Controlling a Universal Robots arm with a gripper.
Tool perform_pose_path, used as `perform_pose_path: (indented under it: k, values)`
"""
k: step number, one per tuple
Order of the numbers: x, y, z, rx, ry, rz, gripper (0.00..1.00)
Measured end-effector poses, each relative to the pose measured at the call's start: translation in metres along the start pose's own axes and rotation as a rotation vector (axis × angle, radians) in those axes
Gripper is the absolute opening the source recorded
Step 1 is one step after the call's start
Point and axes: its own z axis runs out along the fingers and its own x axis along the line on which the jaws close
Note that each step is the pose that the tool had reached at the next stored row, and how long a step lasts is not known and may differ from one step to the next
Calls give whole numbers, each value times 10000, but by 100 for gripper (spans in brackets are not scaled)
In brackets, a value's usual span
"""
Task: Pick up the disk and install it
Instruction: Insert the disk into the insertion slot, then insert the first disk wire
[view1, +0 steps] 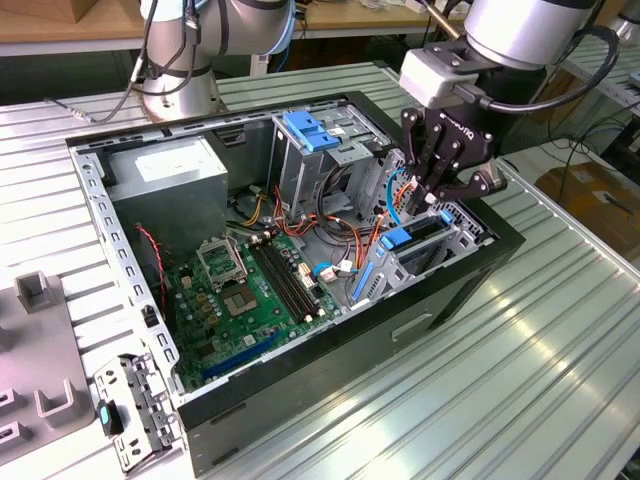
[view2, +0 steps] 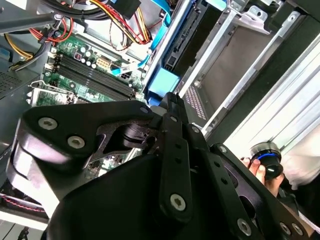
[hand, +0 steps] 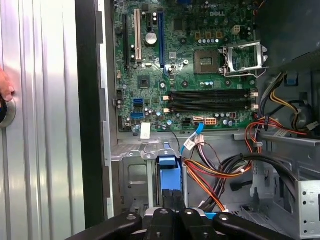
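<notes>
While gripper (view1: 415, 207), jaws pinched shut w/ nothing between, sits on disk (view1: 398, 238) right of centre, best press straight, no tilt.

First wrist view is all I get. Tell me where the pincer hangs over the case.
Observer: In the exterior view the black pincer hangs over the silver drive bay at the exterior view's right end of the open black computer case.
Operator: Give me the disk's pose.
Observer: The dark flat disk in its bright blue plastic carrier stands on edge in that bay, just below the pincer.
Operator: Report anything beside the case.
Observer: A loose grey metal bracket lies on the ribbed metal table at the exterior view's left.
</notes>
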Motion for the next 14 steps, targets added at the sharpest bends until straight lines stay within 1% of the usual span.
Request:
perform_pose_path:
  k: [12, 14]
  values:
    - [0, 0, 4, 0, 0, 0, 11]
    - [-1, -21, 6, 1, 16, 0, 11]
